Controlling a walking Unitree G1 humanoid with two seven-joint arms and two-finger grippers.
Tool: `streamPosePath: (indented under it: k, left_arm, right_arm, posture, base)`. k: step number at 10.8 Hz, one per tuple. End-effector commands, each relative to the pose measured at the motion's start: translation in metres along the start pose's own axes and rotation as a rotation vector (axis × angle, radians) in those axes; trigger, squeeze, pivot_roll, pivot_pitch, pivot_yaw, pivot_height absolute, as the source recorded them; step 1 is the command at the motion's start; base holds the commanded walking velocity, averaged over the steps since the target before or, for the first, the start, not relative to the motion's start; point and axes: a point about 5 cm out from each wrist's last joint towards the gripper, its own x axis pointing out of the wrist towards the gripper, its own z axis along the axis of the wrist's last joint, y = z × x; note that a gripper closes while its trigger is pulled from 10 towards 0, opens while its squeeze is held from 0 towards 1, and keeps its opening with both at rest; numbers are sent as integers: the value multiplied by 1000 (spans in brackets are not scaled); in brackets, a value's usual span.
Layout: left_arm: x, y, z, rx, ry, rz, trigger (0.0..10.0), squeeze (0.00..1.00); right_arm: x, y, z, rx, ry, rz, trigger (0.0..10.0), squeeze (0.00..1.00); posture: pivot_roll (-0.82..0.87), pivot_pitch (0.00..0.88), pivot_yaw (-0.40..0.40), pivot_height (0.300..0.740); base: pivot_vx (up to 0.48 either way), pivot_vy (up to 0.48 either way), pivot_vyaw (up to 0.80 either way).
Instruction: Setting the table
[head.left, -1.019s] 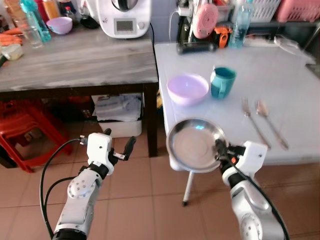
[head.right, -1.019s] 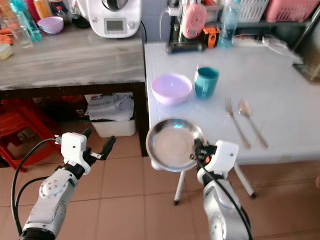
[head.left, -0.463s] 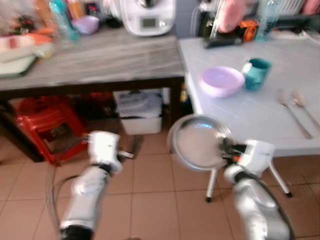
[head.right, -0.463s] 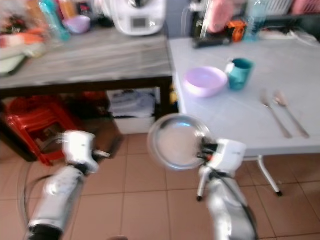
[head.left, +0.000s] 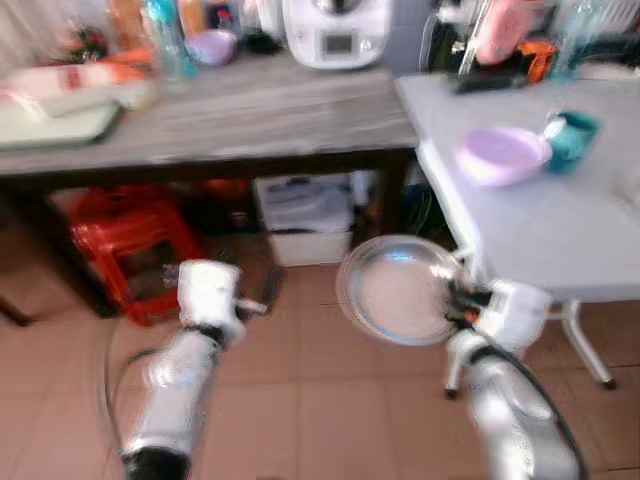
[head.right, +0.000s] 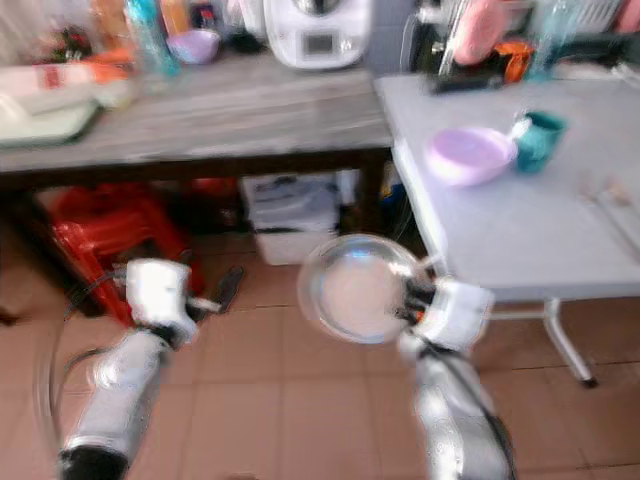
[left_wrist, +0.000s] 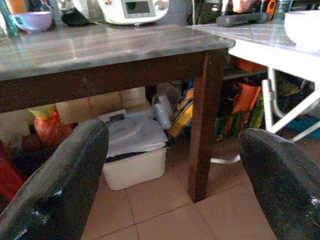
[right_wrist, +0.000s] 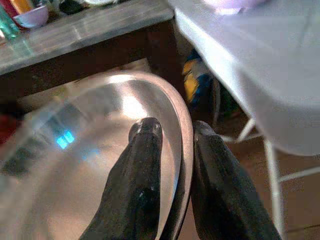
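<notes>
The right gripper (right_wrist: 172, 165) pinches the steel plate (head.left: 398, 290) by its rim — steeply tilted; the left gripper (left_wrist: 172, 165) hangs released.

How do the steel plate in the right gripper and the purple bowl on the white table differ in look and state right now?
The steel plate is shiny metal, wide and shallow; the purple bowl is matte lilac and deeper. The plate is held off the table over the tiled floor, its rim pinched by the right gripper; the bowl rests on the white table, beside a teal mug. Both are round and appear empty.
</notes>
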Motion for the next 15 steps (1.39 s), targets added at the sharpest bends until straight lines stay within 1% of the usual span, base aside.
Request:
streamPosePath:
  k: [1,2,3,4,5,7,8,11,12,14,15]
  left_arm:
    - [-5,19,-2,45,14,76,10000,0]
    - [-9,27,-5,48,30,115,10000,0]
    - [-15,37,-8,58,45,157,10000,0]
    - [-20,41,-12,67,56,179,10000,0]
    - [-23,44,-13,68,58,196,10000,0]
    - [-22,42,-12,36,38,209,10000,0]
    - [-21,37,-10,46,25,183,10000,0]
    - [-24,35,-13,43,34,152,10000,0]
    - [-20,32,-11,38,24,141,10000,0]
    - [-18,29,-11,31,25,124,10000,0]
    - [-18,28,-11,30,26,117,10000,0]
  right_arm:
    - [1,7,6,-43,-43,23,10000,0]
    - [0,11,10,-79,-62,45,10000,0]
    - [1,12,12,-80,-67,50,10000,0]
    - [2,10,11,-107,-64,40,10000,0]
    - [3,10,9,-114,-63,43,10000,0]
    - [6,10,10,-111,-69,39,10000,0]
    - [6,10,10,-113,-71,34,10000,0]
    - [6,11,10,-134,-91,43,10000,0]
    - [7,11,10,-139,-98,39,10000,0]
    - [7,11,11,-136,-108,34,10000,0]
    - [8,10,12,-137,-110,32,10000,0]
  posture:
    - [31,42,27,740]
    - [27,38,27,740]
    - [28,34,25,740]
    - [33,29,22,740]
    - [40,23,18,740]
    - [49,17,20,740]
    - [51,16,18,740]
    - [53,14,26,740]
    - [52,14,28,740]
    - [46,11,35,740]
    - [44,14,37,740]
  base:
    - [0,420,0]
    - [0,416,0]
    - [0,420,0]
    - [0,428,0]
    - [0,424,0]
    - [0,354,0]
    - [0,0,0]
    - [0,0,0]
    - [296,0,0]
    - [321,0,0]
    - [337,0,488]
